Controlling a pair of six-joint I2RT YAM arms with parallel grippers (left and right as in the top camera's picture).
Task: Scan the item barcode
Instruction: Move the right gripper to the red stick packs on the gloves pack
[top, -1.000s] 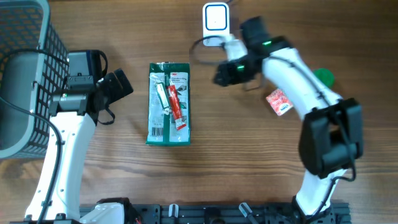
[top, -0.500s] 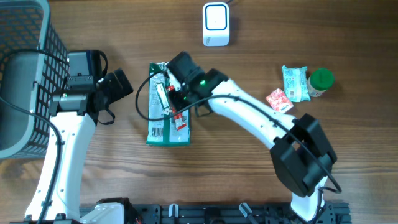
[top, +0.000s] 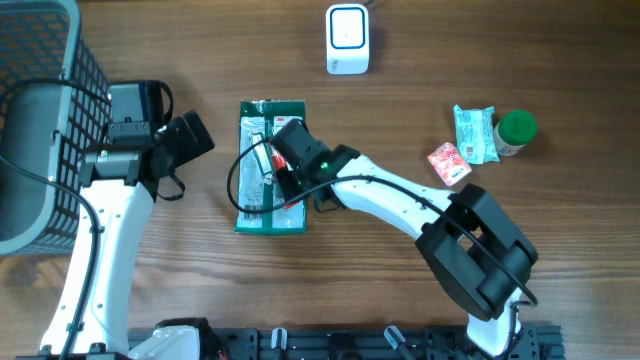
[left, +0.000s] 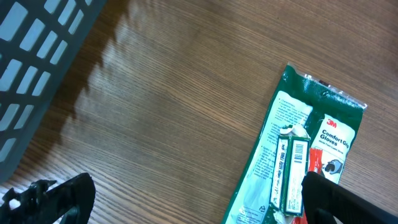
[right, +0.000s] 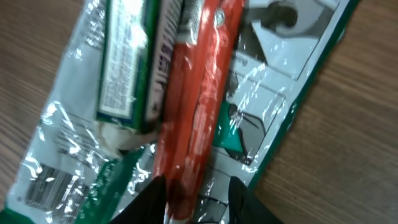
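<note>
Wide-open, empty left gripper (left: 196, 186) hovers left of a flat, glossy green glove pack (top: 270, 222) at mid-left of the wood-grain table (top: 330, 290), where the right gripper (right: 198, 193), jaws partly closed, straddles a crinkled red stick sachet (right: 202, 93) lying on the pack (grip not discernible), with the white rounded-square scanner (top: 347, 38) at the far edge.

The pack (top: 262, 212) lies in the middle with 2 things on it: a bar (right: 127, 56) and, just right of it, a stick (right: 199, 93). The scanner (top: 347, 40) stands behind, rightward. The basket (top: 40, 120) sits far left. Far right, a pouch (top: 472, 135) lies just beside a bottle (top: 518, 127), with a sachet (top: 449, 163) just before the pouch.
</note>
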